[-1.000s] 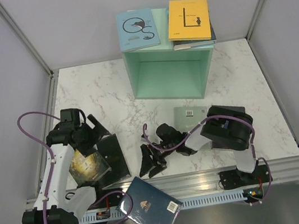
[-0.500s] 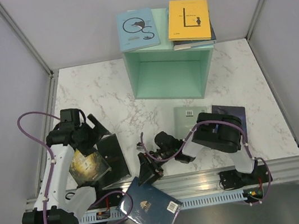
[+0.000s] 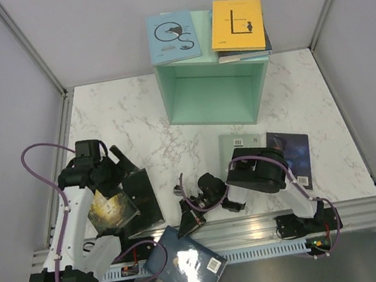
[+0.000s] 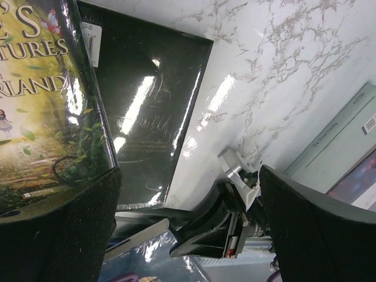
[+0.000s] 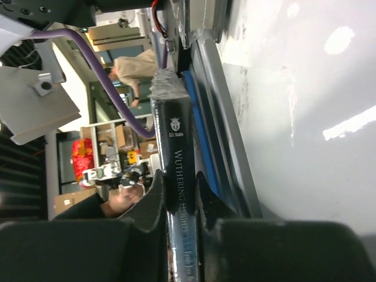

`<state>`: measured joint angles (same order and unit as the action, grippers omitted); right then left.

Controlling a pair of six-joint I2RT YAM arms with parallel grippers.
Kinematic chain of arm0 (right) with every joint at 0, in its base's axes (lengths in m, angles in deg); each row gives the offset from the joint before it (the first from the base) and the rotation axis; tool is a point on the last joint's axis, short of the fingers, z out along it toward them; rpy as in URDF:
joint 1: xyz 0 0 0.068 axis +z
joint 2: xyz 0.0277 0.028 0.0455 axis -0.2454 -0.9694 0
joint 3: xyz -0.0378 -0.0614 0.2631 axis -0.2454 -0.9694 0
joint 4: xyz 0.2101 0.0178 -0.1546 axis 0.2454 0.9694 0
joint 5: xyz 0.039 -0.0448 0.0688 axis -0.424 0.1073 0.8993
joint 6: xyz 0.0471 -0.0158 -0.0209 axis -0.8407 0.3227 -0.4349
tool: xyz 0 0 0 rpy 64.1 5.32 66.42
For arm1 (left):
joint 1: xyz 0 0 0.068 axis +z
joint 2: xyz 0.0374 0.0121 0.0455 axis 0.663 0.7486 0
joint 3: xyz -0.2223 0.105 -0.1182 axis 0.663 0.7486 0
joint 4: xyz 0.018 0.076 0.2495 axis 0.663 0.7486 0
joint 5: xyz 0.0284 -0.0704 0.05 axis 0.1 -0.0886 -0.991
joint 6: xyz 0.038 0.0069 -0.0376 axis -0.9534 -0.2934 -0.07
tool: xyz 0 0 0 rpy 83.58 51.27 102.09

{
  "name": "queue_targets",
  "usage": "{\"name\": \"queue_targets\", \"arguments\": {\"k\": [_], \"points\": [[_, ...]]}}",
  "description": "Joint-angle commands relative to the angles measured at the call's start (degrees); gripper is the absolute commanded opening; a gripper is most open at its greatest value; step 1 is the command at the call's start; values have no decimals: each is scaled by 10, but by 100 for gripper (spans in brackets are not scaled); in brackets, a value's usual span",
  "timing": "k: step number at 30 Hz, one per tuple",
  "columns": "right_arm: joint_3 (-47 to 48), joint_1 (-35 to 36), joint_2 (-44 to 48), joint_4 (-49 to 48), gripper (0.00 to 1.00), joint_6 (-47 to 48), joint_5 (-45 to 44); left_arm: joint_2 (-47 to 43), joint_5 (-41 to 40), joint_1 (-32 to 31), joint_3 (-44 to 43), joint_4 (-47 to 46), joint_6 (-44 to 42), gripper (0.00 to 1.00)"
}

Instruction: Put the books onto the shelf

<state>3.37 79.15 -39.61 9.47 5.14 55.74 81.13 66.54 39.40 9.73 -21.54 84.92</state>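
Your right claw (image 3: 188, 219) swung near-left since before, now clenched on navy book (image 3: 186, 266) spine, glossy wrapped cover, left claw (image 3: 115, 170) released wide

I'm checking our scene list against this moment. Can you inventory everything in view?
shelf: 1, mint green, far middle of table
blue book: 1, light blue, shelf top, left
yellow book: 1, yellow, shelf top, right
stack: count unclear, edges only, under yellow book
green book: 1, pale green, on table, partly under right arm
galaxy book: 1, dark, right of green book
black book: 1, black, table left
gold book: 1, gold-brown, left of black book
navy book: 1, navy, over near rail
table: 1, white marble
rail: 1, silver, near edge
left pincer: 1, black, open, above gold book
right pincer: 1, black, shut on navy book's spine
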Motion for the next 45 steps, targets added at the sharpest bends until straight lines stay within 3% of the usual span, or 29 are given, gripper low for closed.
{"name": "queue_targets", "arguments": {"k": [1, 3, 6, 12, 15, 19, 25, 33, 39, 45], "points": [[-16, 6, -35, -167, 8, -86, -4, -13, 10, -2, 5, -4, -15, 100], [-24, 5, -43, -198, 0, -104, -8, -15, 13, -2, 9, -4, -16, 100], [-40, -1, -35, -215, 0, -108, -17, -24, 17, -1, 5, -3, -18, 100], [-79, -68, 80, -92, 0, -34, -27, -31, 20, -2, -26, 7, -33, 100], [-77, -113, 157, 81, 0, 71, -30, -29, 26, -2, -40, 9, -34, 100], [-16, -162, 276, 400, 0, 219, -58, -27, 40, -2, -58, 8, -35, 100], [67, -218, 365, 578, 0, 272, -86, -24, 100, -2, -81, -16, -49, 100], [159, -267, 439, 645, 0, 226, -106, -61, 276, -2, -80, -115, -32, 100], [235, -303, 485, 679, 0, 182, -119, -123, 348, -2, -38, -185, -9, 100], [288, -340, 532, 698, 0, 117, -131, -167, 371, -2, -11, -212, 12, 100]]}}
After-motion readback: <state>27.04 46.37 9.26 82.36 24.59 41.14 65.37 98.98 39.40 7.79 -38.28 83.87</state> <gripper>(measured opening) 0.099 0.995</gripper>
